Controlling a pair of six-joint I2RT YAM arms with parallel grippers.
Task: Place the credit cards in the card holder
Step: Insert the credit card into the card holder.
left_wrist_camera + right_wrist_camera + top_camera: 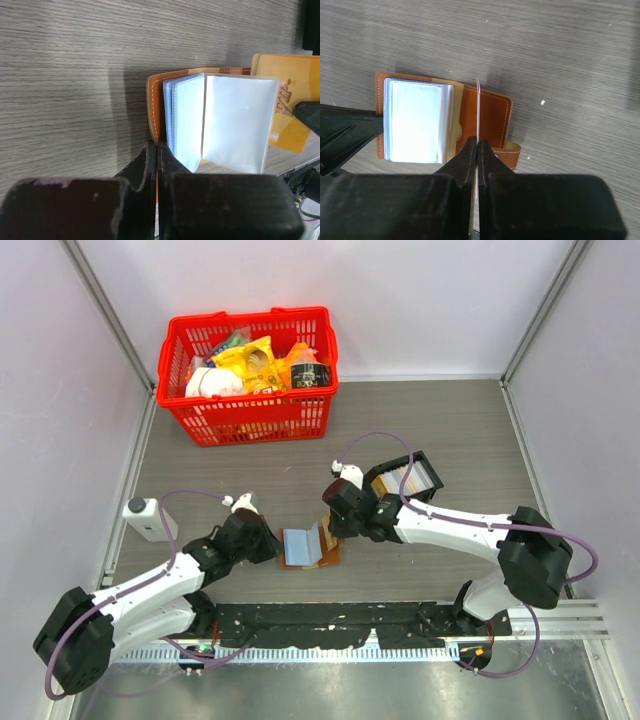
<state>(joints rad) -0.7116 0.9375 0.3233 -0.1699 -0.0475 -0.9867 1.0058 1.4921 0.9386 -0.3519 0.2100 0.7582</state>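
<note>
Two black grippers met at the small brown leather bifold card holder, which lay open on the grey wood-grain table between the arms, its clear plastic sleeves fanned upward. The left gripper had its fingers pressed together on the holder's orange-brown cover edge, pinning that side. The right gripper was pinched on a thin card held edge-on — its colour was hard to judge from the wrist view — standing upright over the holder's tan inner flap. In the left wrist view that card's yellow-orange face showed at the right. Behind the right wrist sat a small black open-top box tray with more cards standing in it. Farther back stood a red plastic basket full of packaged goods, and a small white device lay by the left wall.
</note>
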